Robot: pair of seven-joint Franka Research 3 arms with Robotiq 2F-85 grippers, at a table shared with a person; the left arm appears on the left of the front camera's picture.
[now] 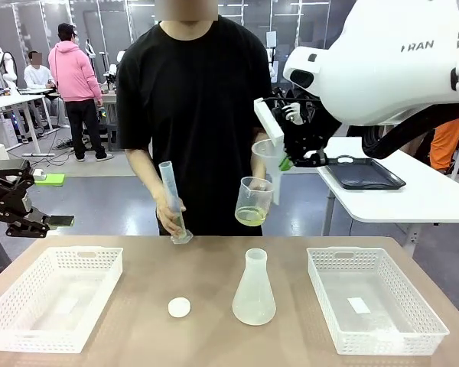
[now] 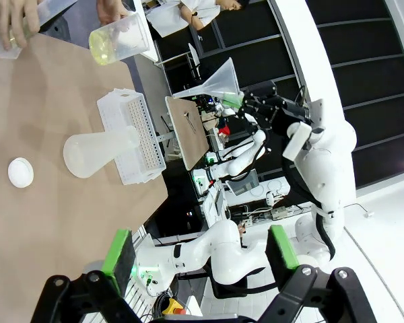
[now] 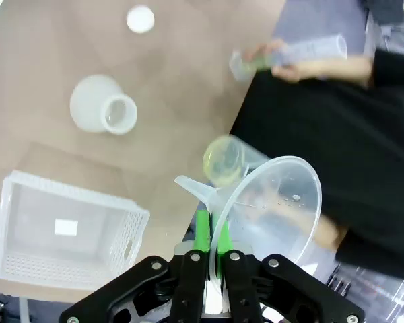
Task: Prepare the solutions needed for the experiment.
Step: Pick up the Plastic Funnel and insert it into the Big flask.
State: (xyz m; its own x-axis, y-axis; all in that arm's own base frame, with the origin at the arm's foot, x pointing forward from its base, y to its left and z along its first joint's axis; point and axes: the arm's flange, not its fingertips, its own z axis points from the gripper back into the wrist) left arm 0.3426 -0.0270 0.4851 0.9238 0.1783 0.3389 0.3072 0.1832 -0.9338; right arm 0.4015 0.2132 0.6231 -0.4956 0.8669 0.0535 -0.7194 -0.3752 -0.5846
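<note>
The solution (image 1: 250,218) is a shallow pale yellow-green layer in a clear beaker (image 1: 253,200) held by the person's hand above the table's far edge; the beaker (image 3: 223,161) (image 2: 118,40) also appears in both wrist views. Their other hand tilts a graduated cylinder (image 1: 172,202) (image 3: 296,54). My right gripper (image 1: 287,162) (image 3: 212,235) is shut on the rim of a clear funnel (image 1: 270,155) (image 3: 276,202), raised just above the beaker. A frosted conical flask (image 1: 254,289) (image 3: 104,111) stands at the table's middle. At the far left, off the table, my left gripper (image 1: 57,222) (image 2: 200,249) hangs open with nothing in it.
A small white round cap (image 1: 179,307) (image 3: 141,19) lies left of the flask. White mesh baskets sit at the left (image 1: 61,252) and right (image 1: 367,251) of the brown table (image 1: 214,264). A white side table with a black tray (image 1: 363,172) stands behind on the right.
</note>
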